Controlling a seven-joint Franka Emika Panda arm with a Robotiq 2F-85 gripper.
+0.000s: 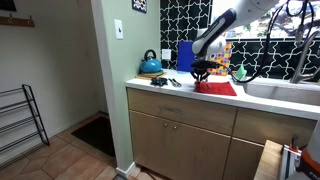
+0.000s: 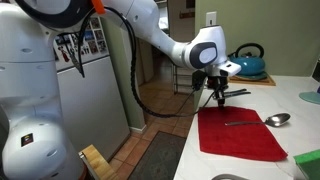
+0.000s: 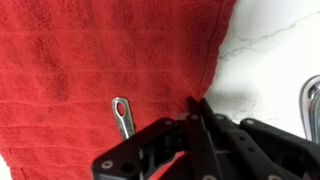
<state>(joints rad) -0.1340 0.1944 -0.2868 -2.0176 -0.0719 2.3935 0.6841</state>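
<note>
A red cloth (image 2: 238, 132) lies flat on the white counter (image 2: 300, 125), with a metal spoon (image 2: 256, 121) resting on it. My gripper (image 2: 212, 102) points down at the cloth's near corner, jaws together. In the wrist view the gripper (image 3: 198, 102) is shut right on the edge of the red cloth (image 3: 90, 70), which puckers slightly at the tips. The spoon's handle end (image 3: 121, 112), with its hole, lies on the cloth just left of the fingers. In an exterior view the gripper (image 1: 201, 76) stands over the cloth (image 1: 216, 88) on the counter.
A teal kettle (image 1: 150, 64) and small dark items (image 1: 165, 81) sit at the counter's end. A blue box (image 1: 185, 55) stands behind the arm. A sink (image 1: 285, 90) with a faucet (image 1: 300, 60) lies beyond the cloth. A shiny metal piece (image 3: 312, 105) shows at the right.
</note>
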